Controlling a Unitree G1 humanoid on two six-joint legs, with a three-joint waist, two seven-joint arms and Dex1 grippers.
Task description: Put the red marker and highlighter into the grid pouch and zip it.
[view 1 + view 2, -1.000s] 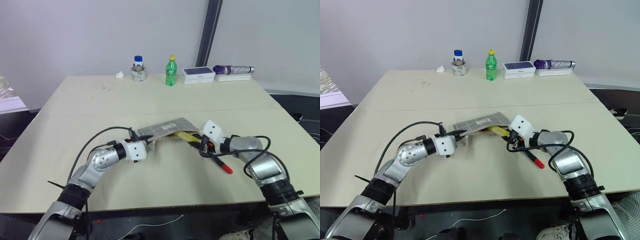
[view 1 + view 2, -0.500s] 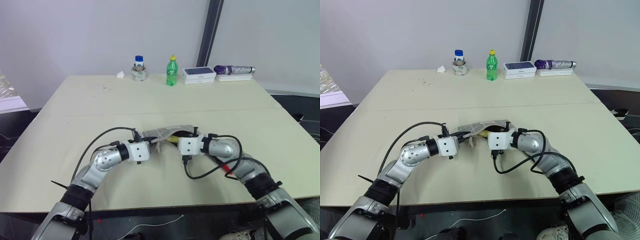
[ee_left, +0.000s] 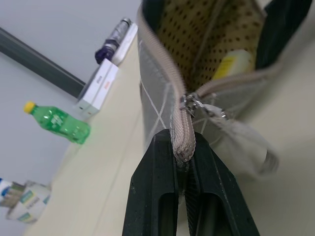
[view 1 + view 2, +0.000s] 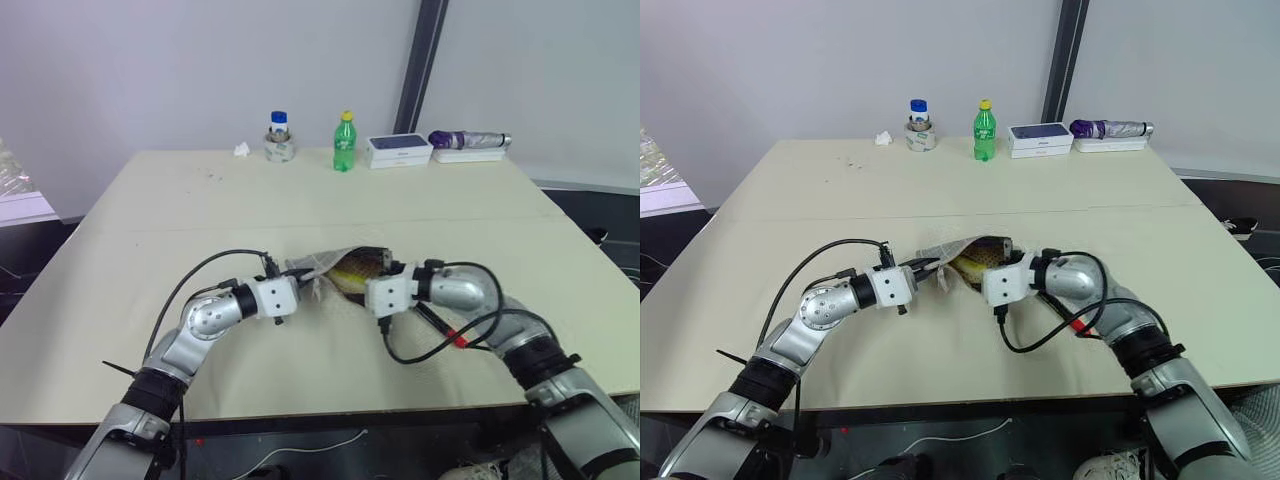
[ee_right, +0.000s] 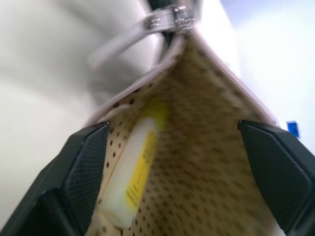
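One pouch [image 4: 345,267] is held up off the middle of the desk [image 4: 200,200], its mouth gaping and its yellow dotted lining [image 5: 206,162] exposed. One highlighter [image 5: 130,169] is seen lying inside it, against the lining. One marker [image 4: 443,327] is left on the desk under the right forearm, its red cap pointing toward the near edge, well clear of the pouch mouth.

The zip end of the pouch is pinched by the left gripper [image 3: 183,162]; its two black fingers [image 3: 155,196] are clenched on the zip tape, with the metal slider [image 3: 189,101] and its pull tab [image 3: 241,140] hanging just past the fingers. The right gripper [image 5: 172,157] is set at the open mouth from the other side, its two fingers [image 5: 78,167] spread wide apart with the lining between them; whether either finger is touching the fabric cannot be made out, as the wrist view is blurred.

At the far edge of the desk, six things are lined up: one roll of tape [image 4: 278,149] with a capped bottle standing in it, one green bottle [image 4: 342,143], one white box [image 4: 397,150], and one folded purple umbrella [image 4: 466,140] laid on a second flat white box. One scrap of white paper [image 4: 239,150] is beside the tape.
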